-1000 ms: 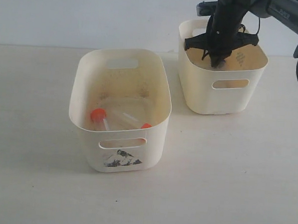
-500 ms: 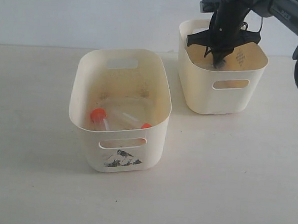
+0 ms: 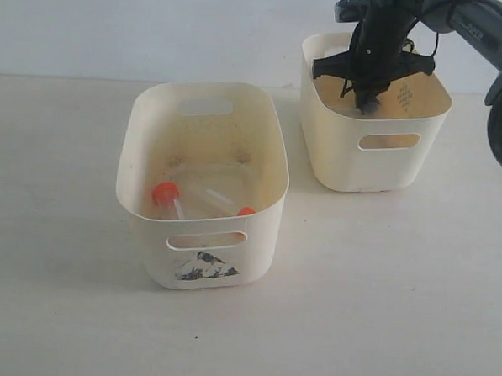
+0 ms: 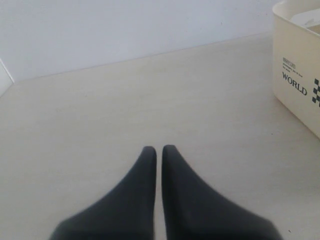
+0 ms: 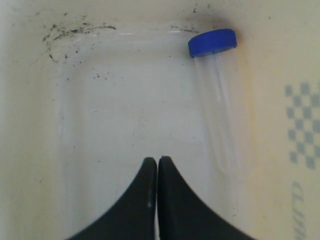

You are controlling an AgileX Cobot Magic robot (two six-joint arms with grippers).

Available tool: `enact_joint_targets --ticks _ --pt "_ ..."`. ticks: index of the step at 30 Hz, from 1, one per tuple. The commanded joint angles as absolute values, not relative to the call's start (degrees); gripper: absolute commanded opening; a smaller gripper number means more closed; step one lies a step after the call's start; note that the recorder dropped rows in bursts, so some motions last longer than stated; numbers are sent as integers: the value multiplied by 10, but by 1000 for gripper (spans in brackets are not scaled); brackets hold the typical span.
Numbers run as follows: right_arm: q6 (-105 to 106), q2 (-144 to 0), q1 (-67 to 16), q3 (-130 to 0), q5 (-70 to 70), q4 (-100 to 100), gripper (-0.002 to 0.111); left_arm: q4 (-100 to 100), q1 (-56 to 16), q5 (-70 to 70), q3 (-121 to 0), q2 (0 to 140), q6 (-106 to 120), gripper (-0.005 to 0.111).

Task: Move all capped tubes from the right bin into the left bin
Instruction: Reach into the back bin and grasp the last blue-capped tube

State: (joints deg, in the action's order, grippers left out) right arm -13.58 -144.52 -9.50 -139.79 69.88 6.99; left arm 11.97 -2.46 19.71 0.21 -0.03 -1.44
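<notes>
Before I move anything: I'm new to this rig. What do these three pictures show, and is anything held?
This is a robot with two arms. The wide picture looks at the scene from outside: the left bin holds two orange-capped tubes, and the right end effector reaches into the right bin. The other two pictures come from cameras on the wrists. The right one shows its closed tips near a blue-capped tube that lies on the bin floor and is not held. The left end effector is closed and empty over the table.
</notes>
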Motion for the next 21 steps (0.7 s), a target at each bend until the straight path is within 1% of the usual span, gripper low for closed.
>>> enact_joint_targets --ticks 1,5,15,21 --pt "-129 -1459 -92 -1399 700 69 -1 118 -25 195 0 0 -20 4" --pt "-113 -1474 -92 -1399 700 75 -1 118 -25 195 0 0 -20 4" --pt "-111 -1489 -92 -1399 700 194 -1 118 -25 195 0 0 -20 4" --pt "-94 -1489 -92 -1399 700 211 1 118 -25 195 0 0 -20 4"
